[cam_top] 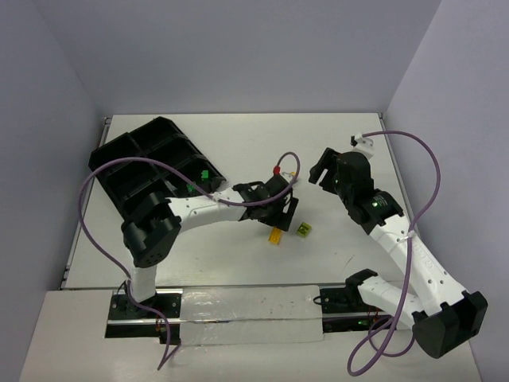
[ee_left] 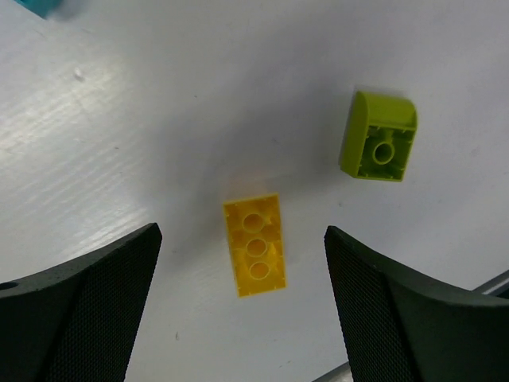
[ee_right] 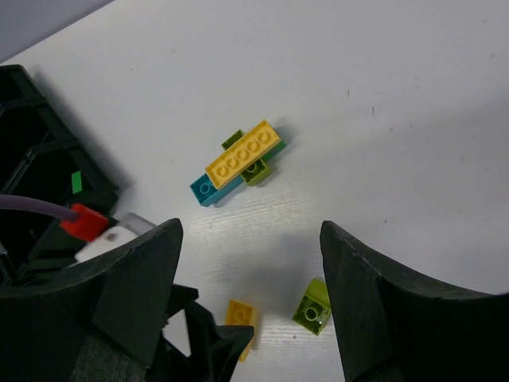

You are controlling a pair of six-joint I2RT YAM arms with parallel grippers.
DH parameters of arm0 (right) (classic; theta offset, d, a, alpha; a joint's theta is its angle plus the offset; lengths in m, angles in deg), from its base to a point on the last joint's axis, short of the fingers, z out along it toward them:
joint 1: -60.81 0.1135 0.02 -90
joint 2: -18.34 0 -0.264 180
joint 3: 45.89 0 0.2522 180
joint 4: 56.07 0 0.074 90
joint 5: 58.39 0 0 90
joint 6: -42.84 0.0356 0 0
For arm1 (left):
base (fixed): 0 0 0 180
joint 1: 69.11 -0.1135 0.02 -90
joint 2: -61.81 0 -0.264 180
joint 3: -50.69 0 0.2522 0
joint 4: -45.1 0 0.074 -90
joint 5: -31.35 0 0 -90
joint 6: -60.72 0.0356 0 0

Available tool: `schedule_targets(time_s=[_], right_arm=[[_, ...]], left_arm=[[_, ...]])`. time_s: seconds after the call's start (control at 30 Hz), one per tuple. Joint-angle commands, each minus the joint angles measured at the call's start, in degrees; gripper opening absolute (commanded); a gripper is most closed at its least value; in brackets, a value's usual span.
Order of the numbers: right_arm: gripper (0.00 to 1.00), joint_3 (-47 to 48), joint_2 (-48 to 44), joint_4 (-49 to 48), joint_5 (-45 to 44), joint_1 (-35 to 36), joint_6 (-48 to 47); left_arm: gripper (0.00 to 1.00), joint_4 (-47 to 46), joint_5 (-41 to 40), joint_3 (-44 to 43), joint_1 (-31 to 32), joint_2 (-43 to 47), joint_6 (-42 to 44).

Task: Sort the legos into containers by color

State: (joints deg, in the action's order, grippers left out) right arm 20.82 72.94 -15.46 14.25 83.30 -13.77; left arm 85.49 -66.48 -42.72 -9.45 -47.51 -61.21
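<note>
A small yellow brick (ee_left: 254, 244) lies studs-down on the white table, just ahead of and between my left gripper's (ee_left: 242, 239) open fingers; the gripper hovers above it, empty. A lime green brick (ee_left: 379, 137) lies to its right. Both show in the top view, yellow (cam_top: 276, 235) and lime (cam_top: 304, 230). My right gripper (ee_right: 250, 231) is open and empty, high above the table. Beyond it lies a joined cluster: a long yellow brick (ee_right: 242, 153) on a cyan brick (ee_right: 208, 189) and lime green pieces (ee_right: 256, 171). The black divided tray (cam_top: 155, 163) holds a green brick (cam_top: 204, 173).
The left arm's purple cable (cam_top: 103, 171) loops over the tray. The right arm's cable (cam_top: 425, 159) arcs near the right wall. A white strip (cam_top: 246, 314) covers the table's near edge between the arm bases. Walls close in the table at the back and sides.
</note>
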Motion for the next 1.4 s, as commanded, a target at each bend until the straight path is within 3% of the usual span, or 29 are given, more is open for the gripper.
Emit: schedule_targets(time_s=[0.0, 0.1, 0.23, 0.27, 0.3, 0.33, 0.37, 0.43, 0.47, 0.63, 0.73, 0.9, 1.07, 1.37], right_arm=[[0.77, 1.16, -0.64, 0.52, -1.71, -0.43, -0.08], [0.77, 1.49, -0.6, 0.54, -1.53, -0.37, -0.47], [0.77, 1.85, -0.01, 0.29, -1.08, -0.43, -0.46], [0.77, 2.26, 0.35, 0.23, -0.74, -0.43, -0.53], [0.77, 2.51, 0.77, 0.4, -0.66, -0.43, -0.61], [0.77, 2.6, 0.77, 0.48, -0.66, -0.43, -0.61], [0.77, 2.68, 0.77, 0.31, -0.66, -0.43, -0.61], [0.78, 2.55, 0.63, -0.1, -0.93, -0.43, -0.75], [0.78, 2.47, 0.63, -0.26, -0.97, -0.43, -0.79], [0.78, 2.25, 1.12, -0.91, -0.31, -0.43, -1.0], [0.78, 1.98, 1.3, -1.54, 0.05, -0.47, -1.09], [0.77, 1.46, 1.5, -2.68, 0.82, -0.52, -1.78], [0.78, 1.05, 2.05, -3.58, 2.34, -0.52, -1.86], [0.78, -0.05, 2.45, -4.44, 3.96, -0.52, -1.67]], left_arm=[[0.91, -0.34, 1.27, -3.02, 1.19, -2.99, 1.34], [0.83, -1.14, 1.73, -2.99, 2.09, -4.17, 1.01], [0.64, -0.79, 0.94, -3.66, 2.55, -6.22, 0.47], [0.55, -0.2, 0.24, -4.25, 2.76, -6.7, 0.46], [0.38, 0.97, -0.46, -5.24, 3.01, -6.88, 0.38], [0.38, 1.0, -1.33, -5.27, 3.01, -7.05, 0.37], [0.31, 1.74, -2.16, -5.85, 3.1, -7.05, 0.29], [0.07, 4.5, -5.4, -7.98, 3.03, -6.09, 0.97], [0.0, 6.16, -6.56, -8.84, 2.9, -5.49, 1.42], [0.0, 8.1, -5.09, -8.0, -2.56, 5.9, 3.88], [0.0, 8.53, -3.52, -7.19, -9.6, 11.03, 3.5], [0.0, 8.92, -4.5, -6.92, -26.42, 15.1, -0.31], [0.0, 8.91, -6.71, -12.2, -40.43, 11.62, -5.05], [0.0, 8.73, -8.46, -21.04, -51.83, -0.91, -7.23]])
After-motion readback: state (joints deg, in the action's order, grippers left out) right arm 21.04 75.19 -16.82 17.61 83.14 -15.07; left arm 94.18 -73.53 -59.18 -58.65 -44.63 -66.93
